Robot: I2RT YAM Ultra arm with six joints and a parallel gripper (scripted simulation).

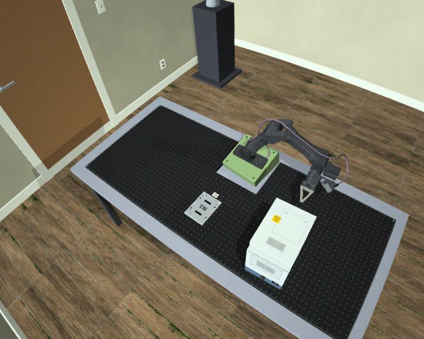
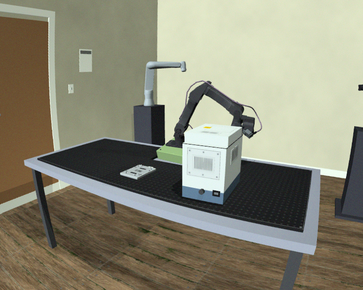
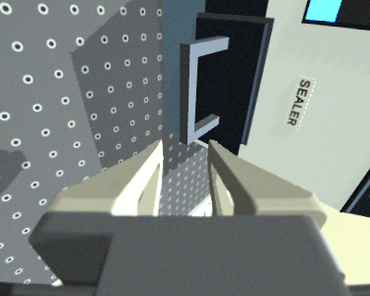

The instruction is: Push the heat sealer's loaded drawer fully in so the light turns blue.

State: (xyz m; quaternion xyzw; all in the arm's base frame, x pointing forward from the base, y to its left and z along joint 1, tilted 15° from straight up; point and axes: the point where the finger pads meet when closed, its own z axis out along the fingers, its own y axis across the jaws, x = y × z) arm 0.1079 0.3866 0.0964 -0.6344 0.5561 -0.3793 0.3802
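The heat sealer [image 1: 292,237] [image 2: 192,181] [image 3: 283,163], white with a blue base, stands upright on the table. In the wrist view its light [image 3: 324,10] is bright blue. The black drawer front [image 3: 229,89] shows no visible gap from the sealer's face, and its grey handle [image 3: 185,91] sticks out. My gripper [image 3: 185,148] [image 1: 302,200] is partly open and empty, in front of the sealer's drawer side, off one end of the handle and not touching it. In the exterior view the fingers are hidden behind the sealer. The seal sheet, plate and sealing frame are hidden inside.
A light grey fixture plate [image 1: 212,209] [image 2: 145,170] marked "IN" lies on the black perforated mat [image 1: 150,146], with a small label [image 1: 215,194] beside it. The arm's green base block [image 1: 237,170] [image 2: 169,154] stands at the table's back edge. The sealer stands close to my fingers.
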